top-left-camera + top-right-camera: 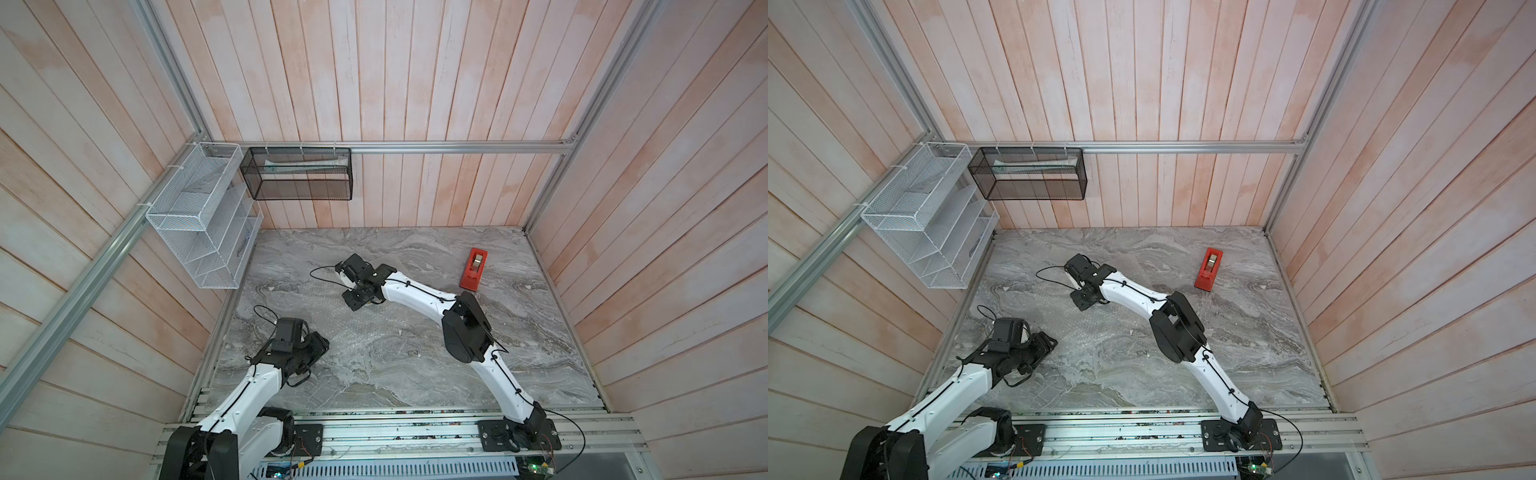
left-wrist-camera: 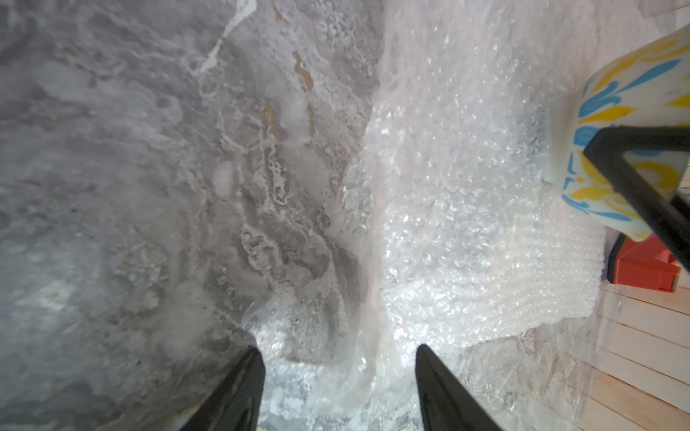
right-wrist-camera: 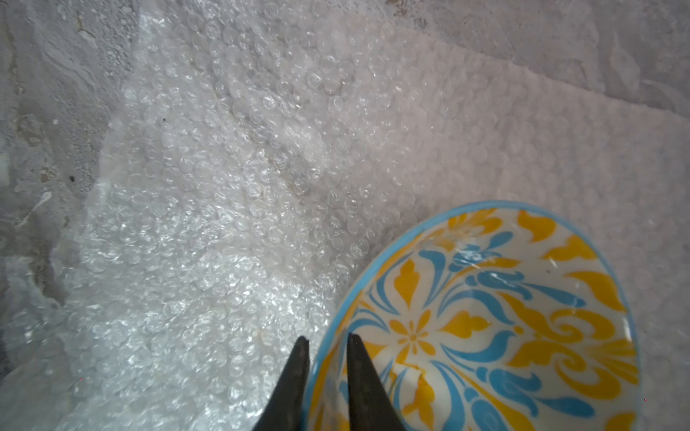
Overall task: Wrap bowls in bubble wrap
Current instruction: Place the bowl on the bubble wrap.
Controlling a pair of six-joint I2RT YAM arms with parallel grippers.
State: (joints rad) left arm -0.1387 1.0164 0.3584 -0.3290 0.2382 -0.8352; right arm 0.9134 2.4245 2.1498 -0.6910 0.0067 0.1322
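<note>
The bowl (image 3: 485,328), white with a yellow and blue floral pattern, rests on the bubble wrap (image 3: 261,186). My right gripper (image 3: 325,337) straddles its rim, one finger inside and one outside, with the jaws a little apart and a gap showing. In both top views the right gripper (image 1: 351,284) covers most of the bowl. The bubble wrap (image 1: 332,328) lies spread over the table's middle. My left gripper (image 2: 336,349) is open, low over a raised fold of the wrap (image 2: 448,186) near the sheet's front left part (image 1: 1050,343). The bowl (image 2: 612,112) shows beyond it.
A red tape dispenser (image 1: 473,269) stands at the back right of the marble table (image 1: 519,353). A white wire rack (image 1: 199,224) and a black mesh basket (image 1: 297,174) hang on the back left walls. Wooden walls close in three sides.
</note>
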